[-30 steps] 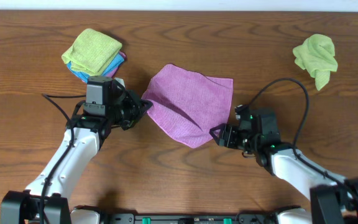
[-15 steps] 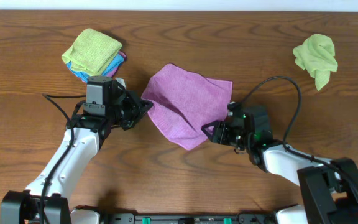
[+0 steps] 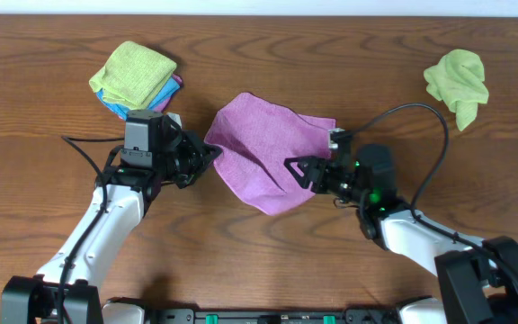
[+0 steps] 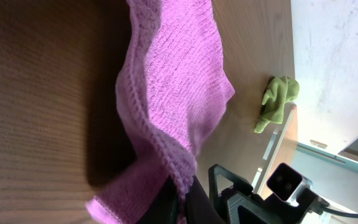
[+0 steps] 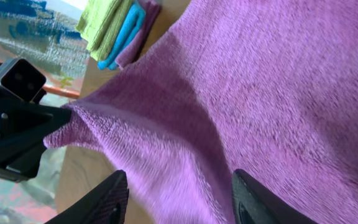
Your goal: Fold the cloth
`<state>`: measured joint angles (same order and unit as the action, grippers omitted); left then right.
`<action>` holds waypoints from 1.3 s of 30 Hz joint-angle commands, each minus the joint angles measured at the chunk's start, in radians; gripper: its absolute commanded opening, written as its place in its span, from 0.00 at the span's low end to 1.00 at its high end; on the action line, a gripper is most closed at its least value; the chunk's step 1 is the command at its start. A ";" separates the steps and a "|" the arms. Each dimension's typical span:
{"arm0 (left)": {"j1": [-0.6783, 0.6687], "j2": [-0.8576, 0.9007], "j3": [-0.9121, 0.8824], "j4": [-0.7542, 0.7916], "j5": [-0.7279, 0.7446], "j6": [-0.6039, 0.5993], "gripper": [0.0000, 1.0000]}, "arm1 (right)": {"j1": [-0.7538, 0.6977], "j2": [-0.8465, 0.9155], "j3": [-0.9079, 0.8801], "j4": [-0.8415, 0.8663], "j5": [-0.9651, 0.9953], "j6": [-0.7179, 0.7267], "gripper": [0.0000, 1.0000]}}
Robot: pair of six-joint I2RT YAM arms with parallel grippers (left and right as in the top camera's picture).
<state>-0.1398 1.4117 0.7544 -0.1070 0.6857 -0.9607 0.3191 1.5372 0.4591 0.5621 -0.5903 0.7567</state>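
A purple cloth [image 3: 270, 155] lies rumpled at the table's middle. My left gripper [image 3: 212, 151] is shut on its left corner, which shows pinched between the fingers in the left wrist view [image 4: 180, 198]; the cloth [image 4: 173, 93] rises from there. My right gripper [image 3: 293, 169] is open, over the cloth's right lower part. In the right wrist view the cloth [image 5: 241, 93] fills the frame and both open fingers [image 5: 101, 202] straddle it, the gripper [image 5: 179, 199] above the fabric.
A stack of folded yellow-green, blue and pink cloths [image 3: 135, 76] sits at the back left. A crumpled green cloth [image 3: 458, 81] lies at the back right, also seen in the left wrist view [image 4: 277, 102]. Cables trail from both arms.
My right gripper has moved left from the cloth's lower right edge to over the cloth. The left gripper has held still on its corner.
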 commanded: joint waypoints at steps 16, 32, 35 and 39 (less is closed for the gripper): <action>0.005 -0.007 0.029 -0.001 0.015 0.023 0.06 | -0.126 -0.019 0.056 -0.270 0.084 -0.145 0.57; 0.005 -0.007 0.029 -0.001 0.031 0.022 0.06 | -0.120 -0.112 0.068 -0.711 0.093 -0.197 0.67; 0.005 -0.007 0.029 -0.001 0.036 0.023 0.06 | -0.095 -0.105 0.068 -0.706 0.097 -0.196 0.66; 0.005 -0.007 0.029 -0.001 0.042 0.023 0.06 | -0.052 -0.079 0.068 -0.674 0.098 -0.172 0.66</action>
<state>-0.1398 1.4117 0.7544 -0.1070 0.7086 -0.9604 0.2398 1.4387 0.5171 -0.1226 -0.4969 0.5804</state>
